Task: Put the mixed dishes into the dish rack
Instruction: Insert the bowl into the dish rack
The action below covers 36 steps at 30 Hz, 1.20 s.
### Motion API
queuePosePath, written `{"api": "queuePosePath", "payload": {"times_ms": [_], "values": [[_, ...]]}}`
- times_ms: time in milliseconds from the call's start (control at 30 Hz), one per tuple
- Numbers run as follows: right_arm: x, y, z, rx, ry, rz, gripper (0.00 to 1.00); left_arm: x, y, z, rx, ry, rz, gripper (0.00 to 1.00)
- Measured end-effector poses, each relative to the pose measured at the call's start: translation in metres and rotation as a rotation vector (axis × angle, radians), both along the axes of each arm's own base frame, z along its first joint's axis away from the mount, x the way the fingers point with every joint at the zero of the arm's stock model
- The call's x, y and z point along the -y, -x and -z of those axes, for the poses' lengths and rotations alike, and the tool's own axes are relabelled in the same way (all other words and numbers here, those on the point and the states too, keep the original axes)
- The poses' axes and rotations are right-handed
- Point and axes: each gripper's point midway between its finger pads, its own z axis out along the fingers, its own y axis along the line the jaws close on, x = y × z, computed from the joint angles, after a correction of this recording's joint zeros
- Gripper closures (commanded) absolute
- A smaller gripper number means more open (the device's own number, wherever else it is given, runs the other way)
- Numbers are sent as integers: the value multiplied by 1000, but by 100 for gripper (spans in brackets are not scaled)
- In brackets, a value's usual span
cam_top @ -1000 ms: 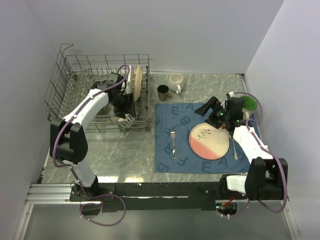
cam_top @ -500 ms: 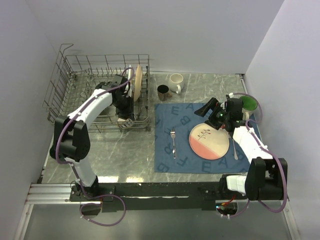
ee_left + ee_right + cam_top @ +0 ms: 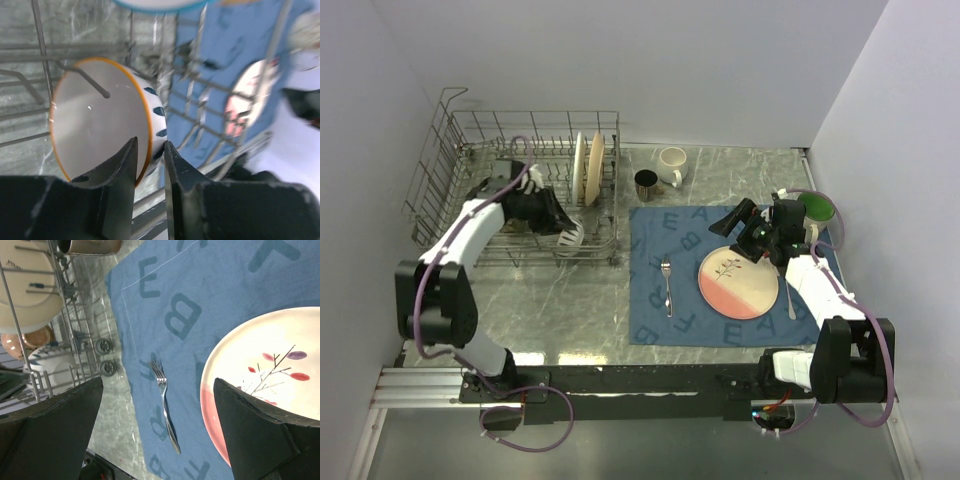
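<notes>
We see the left gripper reaching inside the dish rack, its fingers drawn close together with only a narrow gap between them. The edge of the brown-rimmed bowl sits in that gap. One finger lies over the bowl's pale inside and the other against its spotted outer wall, so the gripper appears to pinch the rim. The bowl lies on its side among the rack's tines, its mouth turned toward the wrist camera, with one tine crossing in front of it.

Just beyond this gripper's tips, toward the far side of the rack, a white plate and a tan plate stand upright on edge, side by side.

The right gripper hangs above the blue lettered placemat with its fingers spread wide and nothing between them. Off to the left and front of the gap lies the metal fork, flat on the placemat. Under its right finger we make out the pink-and-cream plate, also flat on the placemat and apart from the fork. The green-lined mug sits just behind this gripper, beside its wrist.

Between the two grippers, outside the rack, a white mug and a dark mug stand close together on the bench.
</notes>
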Motion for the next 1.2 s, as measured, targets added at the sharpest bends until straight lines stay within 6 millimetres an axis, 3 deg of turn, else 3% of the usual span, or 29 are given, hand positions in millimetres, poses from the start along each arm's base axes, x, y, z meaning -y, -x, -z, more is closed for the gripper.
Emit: {"api": "queuePosePath", "payload": {"times_ms": [167, 500, 967, 1200], "values": [[0, 0, 0, 0, 0, 0, 0, -12, 5, -15, 27, 143, -99, 99], [1, 0, 0, 0, 3, 3, 0, -8, 7, -19, 32, 364, -219, 99], [1, -1, 1, 0, 5, 4, 0, -15, 1, -22, -12, 444, -335, 99], [1, -1, 3, 0, 15, -4, 0, -24, 7, -36, -18, 552, -439, 99]]}}
